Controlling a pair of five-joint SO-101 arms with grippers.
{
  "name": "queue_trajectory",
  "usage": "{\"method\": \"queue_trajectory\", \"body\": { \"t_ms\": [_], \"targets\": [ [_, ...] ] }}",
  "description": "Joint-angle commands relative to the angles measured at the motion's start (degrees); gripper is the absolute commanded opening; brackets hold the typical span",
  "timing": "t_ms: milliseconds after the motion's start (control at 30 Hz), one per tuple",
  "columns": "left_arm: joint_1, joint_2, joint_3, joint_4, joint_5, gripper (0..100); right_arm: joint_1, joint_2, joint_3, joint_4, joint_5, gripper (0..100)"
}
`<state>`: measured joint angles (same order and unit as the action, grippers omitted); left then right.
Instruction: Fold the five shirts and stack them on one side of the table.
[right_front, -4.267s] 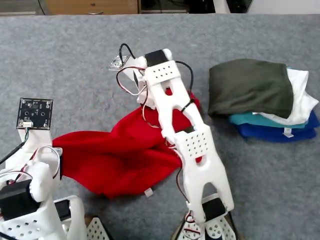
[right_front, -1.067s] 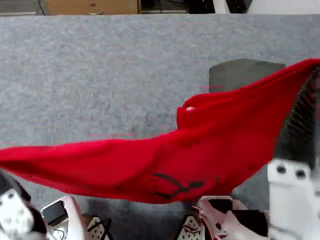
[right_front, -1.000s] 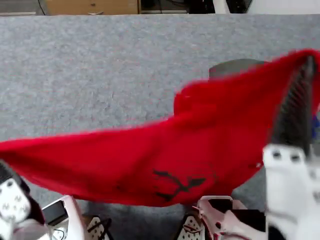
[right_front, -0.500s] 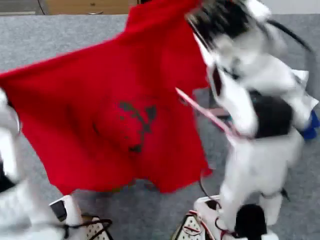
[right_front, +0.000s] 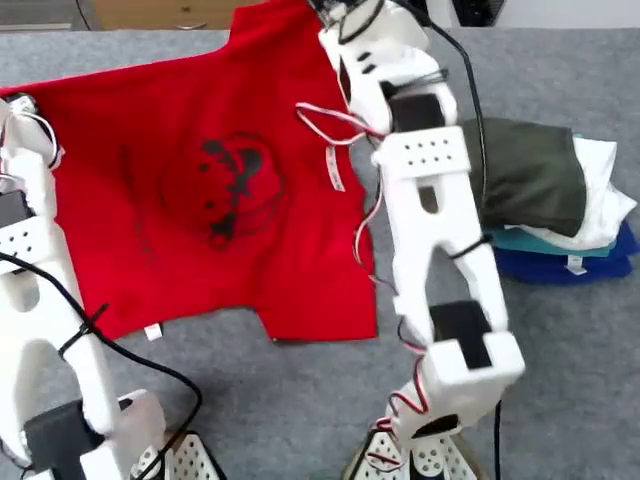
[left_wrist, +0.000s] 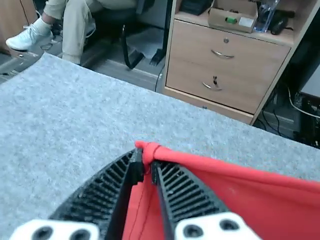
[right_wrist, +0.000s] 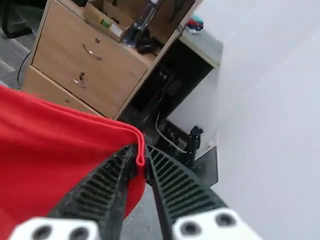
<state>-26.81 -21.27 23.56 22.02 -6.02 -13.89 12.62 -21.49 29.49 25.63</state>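
Grey table (right_front: 250, 420): red shirt (right_front: 200, 200), bunched seconds ago, now spreads print-up, apparently almost flat, left gripper (left_wrist: 141, 154) and right gripper (right_wrist: 142, 150) each pinching a far corner, ready for folding.

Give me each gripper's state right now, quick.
Left gripper: jaws shut on the red printed cotton T-shirt.
Right gripper: jaws shut on the same shirt.

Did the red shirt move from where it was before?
Yes. The red shirt lay bunched mostly nearer than the folded stack; now it is spread wide, reaching past the stack's far edge.
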Motion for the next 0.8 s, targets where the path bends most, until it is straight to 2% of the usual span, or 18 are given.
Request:
{"method": "queue_trajectory", "body": {
  "t_ms": [0,133,267,367,533,633,767],
  "targets": [
    [0.4,-0.1,-2.8,-1.3,0.3,2,0.0,1.9,-11.5,10.4,-0.5,0.2],
    [0.3,-2.1,0.4,1.9,-0.4,2,-1.4,3.3,-20.0,29.4,2.7,0.2],
    [1.3,-6.9,0.8,19.9,-10.9,2,-2.0,3.1,-23.9,45.1,7.9,0.2],
    [1.6,-10.9,2.5,29.1,-13.1,2,-1.5,2.9,-24.1,51.7,12.5,0.2],
    [1.9,-15.1,12.9,31.1,-13.2,2,-3.3,-0.2,-21.1,63.6,18.1,0.2],
    [1.8,-16.0,20.4,31.2,-13.2,2,-3.3,-4.5,-15.3,64.8,18.2,0.2],
    [-1.1,-16.5,22.4,31.6,-13.0,2,-4.8,-13.6,0.0,63.2,18.3,0.2]
  ]
}}
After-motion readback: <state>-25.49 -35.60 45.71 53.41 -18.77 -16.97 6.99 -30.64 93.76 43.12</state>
